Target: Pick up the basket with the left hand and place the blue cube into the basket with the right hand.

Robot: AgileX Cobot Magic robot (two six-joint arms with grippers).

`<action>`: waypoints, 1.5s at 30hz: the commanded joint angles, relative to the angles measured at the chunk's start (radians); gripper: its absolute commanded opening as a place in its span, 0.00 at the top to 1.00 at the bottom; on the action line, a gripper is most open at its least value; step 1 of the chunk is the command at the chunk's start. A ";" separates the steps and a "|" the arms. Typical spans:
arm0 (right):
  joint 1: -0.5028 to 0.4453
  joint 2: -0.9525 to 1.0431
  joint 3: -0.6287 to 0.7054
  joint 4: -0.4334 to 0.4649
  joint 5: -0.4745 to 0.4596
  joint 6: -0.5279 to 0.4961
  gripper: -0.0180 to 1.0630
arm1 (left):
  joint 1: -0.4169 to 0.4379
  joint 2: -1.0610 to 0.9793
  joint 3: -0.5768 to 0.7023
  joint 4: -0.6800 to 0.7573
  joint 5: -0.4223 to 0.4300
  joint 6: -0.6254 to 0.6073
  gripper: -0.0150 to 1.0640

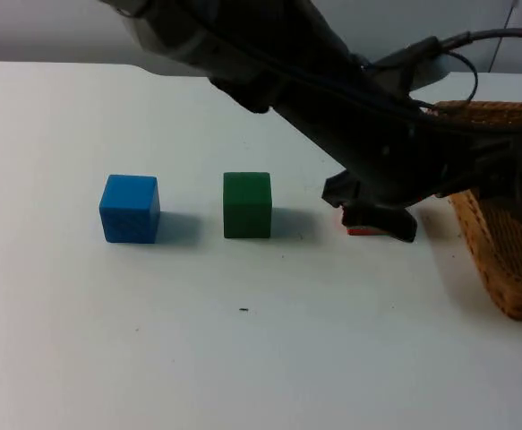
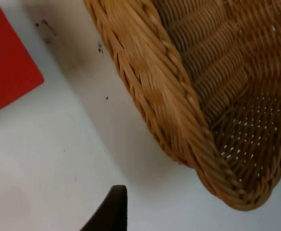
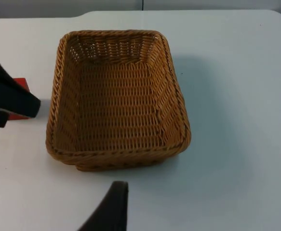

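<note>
Basket (image 1: 507,242) is seen resting on the worktop (image 1: 243,358) beside the left gripper (image 1: 381,219), which is open, the blue cube (image 1: 130,209) well apart; its slanted rim could be nudged away, judged from the close approach.

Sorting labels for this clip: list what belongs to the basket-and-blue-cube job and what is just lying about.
Job:
- basket
- blue cube
- left hand, at the basket's rim
- right hand, above the table near the basket

Lying about:
- green cube
- red block
</note>
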 commanded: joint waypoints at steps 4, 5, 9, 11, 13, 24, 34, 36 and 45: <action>-0.005 -0.002 0.001 -0.001 -0.011 -0.007 0.02 | -0.026 0.093 -0.108 0.042 0.028 -0.099 0.03; -0.005 -0.002 0.001 -0.001 -0.011 -0.007 0.02 | -0.029 0.111 -0.125 0.051 0.028 -0.111 0.03; -0.005 -0.002 0.001 -0.001 -0.011 -0.005 0.02 | -0.045 0.165 -0.175 0.097 0.024 -0.185 0.04; -0.005 -0.002 0.001 -0.001 -0.011 -0.005 0.02 | -0.047 0.180 -0.192 0.113 0.024 -0.207 0.05; -0.005 -0.002 0.001 -0.001 -0.011 -0.005 0.02 | -0.054 0.206 -0.217 0.120 0.024 -0.231 0.05; -0.005 -0.002 0.001 -0.003 -0.011 -0.005 0.02 | -0.084 0.247 -0.284 0.120 -0.041 -0.298 0.05; -0.005 -0.002 0.001 -0.003 -0.011 -0.005 0.02 | -0.084 0.252 -0.284 0.127 -0.054 -0.335 0.17; -0.005 -0.002 0.001 -0.003 -0.011 -0.005 0.02 | -0.084 0.253 -0.284 0.127 -0.051 -0.337 0.24; -0.005 -0.002 0.001 -0.003 -0.011 -0.005 0.02 | -0.094 0.253 -0.284 0.111 -0.119 -0.339 0.83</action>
